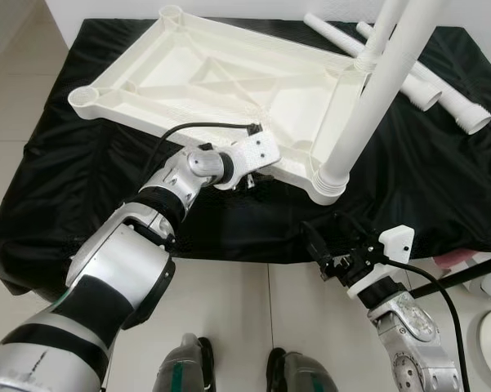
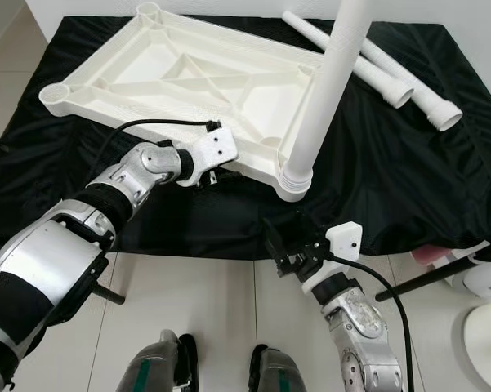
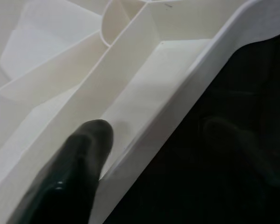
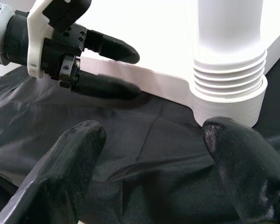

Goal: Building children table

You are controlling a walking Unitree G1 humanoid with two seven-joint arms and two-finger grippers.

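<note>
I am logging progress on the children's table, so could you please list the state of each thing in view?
White plastic tabletop: upside down on the black cloth, near edge between the left gripper's open fingers.
White plastic leg: upright in the near corner socket.
Two more white legs: lying loose on the cloth.
Left gripper: open, fingers astride the tabletop rim.
Right gripper: open, holding nothing, near the fitted leg.

Head stereo pair looks down and forward over the black cloth point(image 1: 441, 188); both eyes share the upturned tabletop point(image 1: 204, 77). Left wrist camera sits very close on the tabletop's near rim. Right wrist camera faces far, low, toward the mounted leg point(image 4: 229, 60).
</note>
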